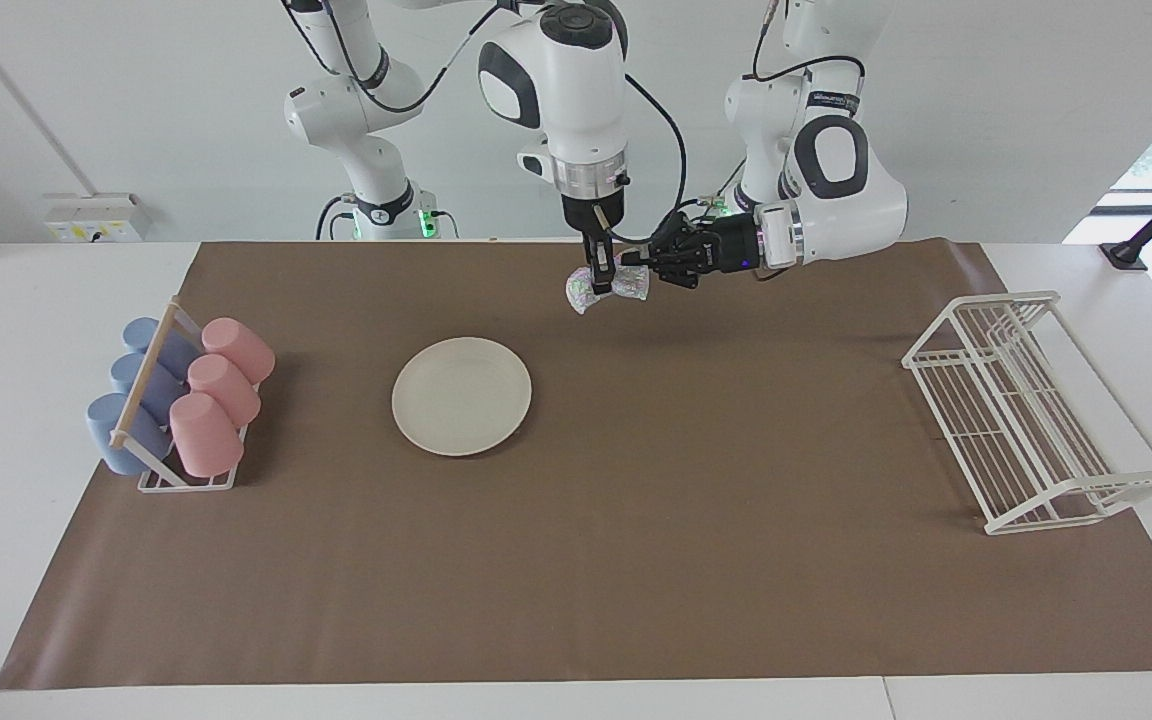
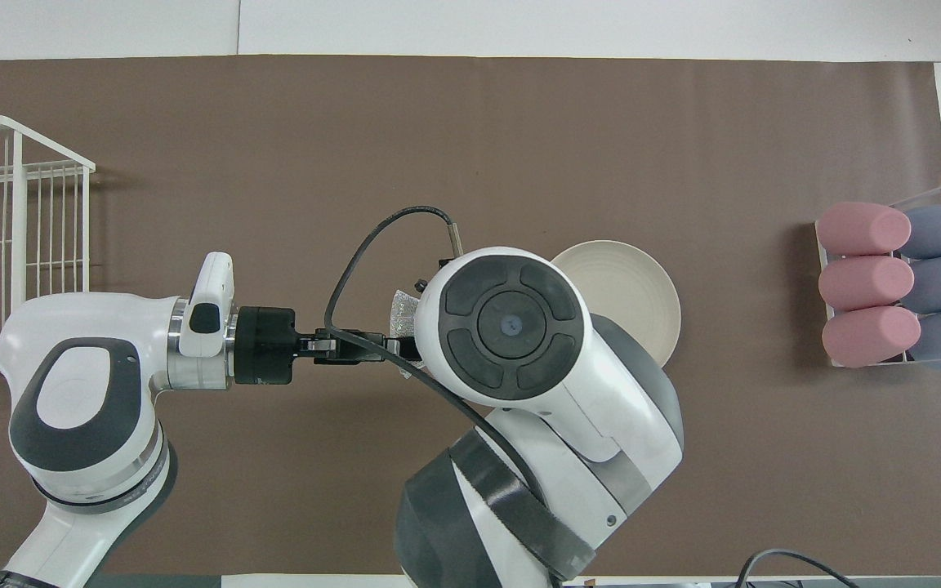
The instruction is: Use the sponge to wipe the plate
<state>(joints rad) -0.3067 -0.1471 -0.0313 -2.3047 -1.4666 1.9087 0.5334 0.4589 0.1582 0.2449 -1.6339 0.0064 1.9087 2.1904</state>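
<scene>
The sponge [image 1: 582, 291], a crinkled silvery pad, hangs in the air over the brown mat near the robots' edge. My right gripper [image 1: 600, 277] points straight down and is opening around its middle, letting go. My left gripper [image 1: 638, 271] reaches in level from the left arm's end, shut on the sponge's end that faces it. In the overhead view only a sliver of the sponge [image 2: 399, 314] shows beside the right arm's wrist, which hides the right gripper; the left gripper [image 2: 387, 346] ends under that wrist. The cream plate [image 1: 461, 396] lies flat on the mat, farther from the robots, toward the right arm's end, untouched.
A rack of pink and blue cups [image 1: 181, 405] stands at the right arm's end of the mat [image 1: 636, 560]. A white wire dish rack [image 1: 1026, 410] stands at the left arm's end. In the overhead view the right arm covers part of the plate [image 2: 634, 286].
</scene>
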